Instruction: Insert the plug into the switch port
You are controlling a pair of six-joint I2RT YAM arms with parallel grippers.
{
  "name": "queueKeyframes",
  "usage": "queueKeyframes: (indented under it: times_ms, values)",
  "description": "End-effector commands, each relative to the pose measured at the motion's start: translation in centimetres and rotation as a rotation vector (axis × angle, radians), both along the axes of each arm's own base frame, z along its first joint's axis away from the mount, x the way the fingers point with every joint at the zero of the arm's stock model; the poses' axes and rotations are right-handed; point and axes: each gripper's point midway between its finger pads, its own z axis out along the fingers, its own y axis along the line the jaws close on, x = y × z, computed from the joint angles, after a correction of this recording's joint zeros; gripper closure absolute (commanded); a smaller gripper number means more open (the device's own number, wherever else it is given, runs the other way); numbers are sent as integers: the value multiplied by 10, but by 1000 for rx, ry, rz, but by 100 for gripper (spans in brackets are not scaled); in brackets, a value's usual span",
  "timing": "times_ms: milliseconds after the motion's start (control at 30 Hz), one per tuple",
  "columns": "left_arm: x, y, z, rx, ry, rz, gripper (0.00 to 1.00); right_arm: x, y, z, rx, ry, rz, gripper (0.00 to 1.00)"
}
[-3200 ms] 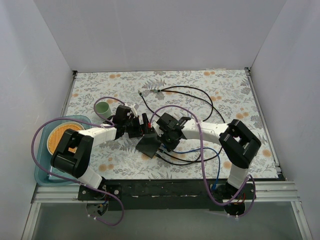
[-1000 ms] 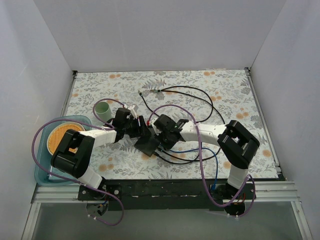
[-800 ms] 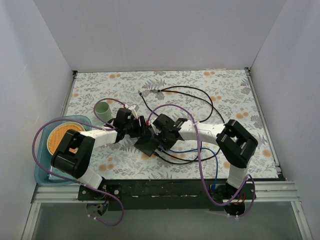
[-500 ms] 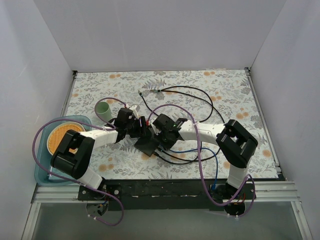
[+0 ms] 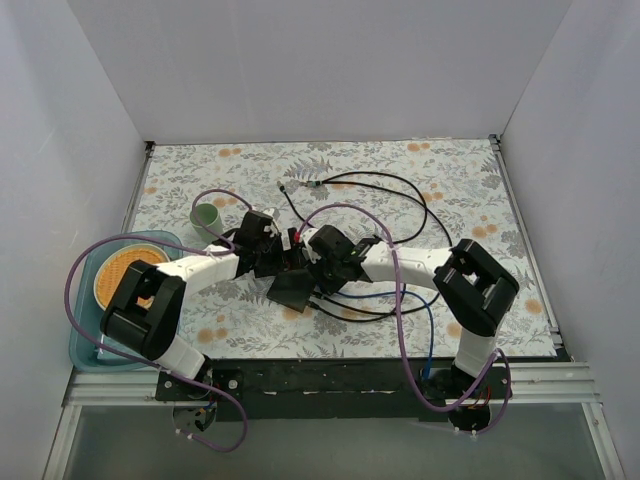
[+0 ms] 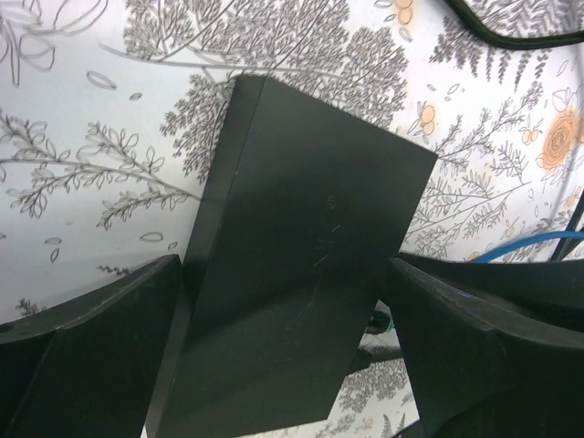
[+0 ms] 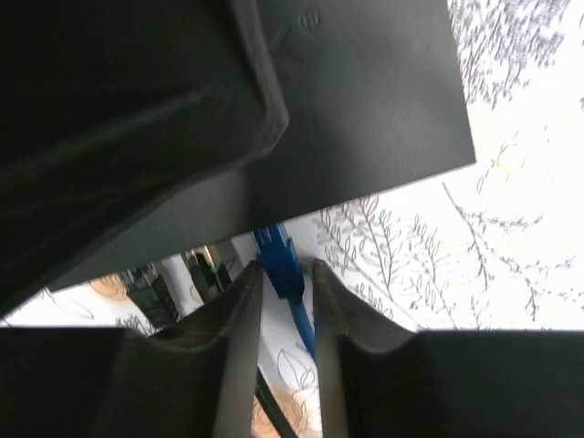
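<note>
The left gripper (image 6: 285, 274) is spread wide. Its fingers (image 6: 87, 365) stand on either side of the box (image 6: 310, 210), and nothing is gripped. The box is laid flat on the table (image 6: 82, 109), a little left of the middle of the near edge. The plug (image 7: 276, 254) is set against the box's long edge. The port is hidden behind it and is judged to have been entered, though which socket cannot be told. The right gripper (image 7: 285, 278) is parted only slightly, with the plug lying loose between its tips and nothing clamped.

The step in hand is judged to be the letting go. The left jaws are best lifted straight up, so that the box is not nudged. The right jaws are best opened further before being drawn back along the line of the cable (image 7: 306, 333), so that the plug is not tugged out. Whether the latch has caught cannot be seen.

The left fingers are broad, matte black and moulded. The box is a thin, sharp-cornered slab, dark grey and smooth, with faint scratches and a dull sheen. The plug is small and made of hard blue plastic, and its cable is thin, round and pliant. The right fingers are rounded and tapering. The table is covered by a white sheet printed with grey leaves and orange blooms.
</note>
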Motion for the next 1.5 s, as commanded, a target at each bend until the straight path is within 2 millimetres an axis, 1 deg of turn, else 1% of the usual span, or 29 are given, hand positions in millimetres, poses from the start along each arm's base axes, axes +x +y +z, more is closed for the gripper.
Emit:
queueKeyframes:
  times_ms: [0,133,200,233,300,333,400,433,533,667,800,900,933,967,1000,1033,1067,1100,1133,1167,1200,1233,1267,1300,1333,1367,1400,1433,1467]
  values:
    - [-13,-8,6,-34,74,-43,5,3,25,9,70,-99,97,62]
    - [-7,12,7,-7,62,19,2,5,7,12,7,-131,69,51]
    - [-3,18,18,2,21,38,2,4,0,17,2,-145,63,46]
    - [2,24,22,24,-1,57,2,6,-1,29,24,-170,56,40]
    - [7,28,35,25,-50,60,2,5,-3,40,51,-192,49,36]
    - [10,31,38,35,-65,72,2,7,-1,57,94,-223,46,32]
    - [16,33,52,32,-108,80,2,8,-1,71,129,-251,35,31]
    - [17,34,56,30,-120,86,2,9,-1,88,169,-279,23,28]
    - [25,36,77,16,-178,113,2,19,-5,117,215,-357,-35,24]
    - [31,36,107,-16,-263,124,2,35,-11,143,241,-428,-113,20]
    - [33,41,134,-32,-346,145,2,54,-6,162,293,-422,-161,19]
    - [31,44,149,-44,-390,157,2,69,3,165,319,-413,-160,19]
    - [31,46,150,-42,-400,166,2,72,10,155,310,-387,-147,19]
    - [30,47,154,-44,-412,168,2,82,15,164,328,-397,-150,19]
    - [29,49,159,-46,-423,176,2,87,18,163,324,-392,-141,20]
    - [29,50,161,-45,-430,181,2,93,24,149,297,-361,-131,20]
    - [28,51,162,-44,-432,181,2,105,29,158,310,-378,-138,20]
    - [27,53,164,-45,-440,186,2,112,33,158,313,-382,-133,20]
    - [27,53,165,-44,-442,188,2,118,40,141,293,-357,-118,21]
    - [27,55,167,-41,-448,196,2,129,40,138,290,-358,-126,21]
    - [25,57,167,-36,-442,201,2,141,49,151,313,-376,-124,22]
    - [24,57,170,-39,-449,202,2,148,54,131,281,-347,-123,23]
    - [24,58,172,-41,-451,205,2,159,54,129,275,-345,-132,24]
    - [22,58,172,-42,-450,202,2,170,64,143,305,-367,-132,24]
    - [21,58,176,-49,-460,204,2,177,70,128,294,-348,-126,25]
    - [20,59,178,-53,-465,206,2,185,73,125,291,-348,-127,25]
    - [19,59,178,-55,-465,211,2,196,82,141,313,-367,-125,26]
    - [18,59,179,-60,-468,211,2,203,87,119,284,-336,-124,27]
    - [18,59,180,-61,-469,210,2,209,88,114,272,-330,-125,29]
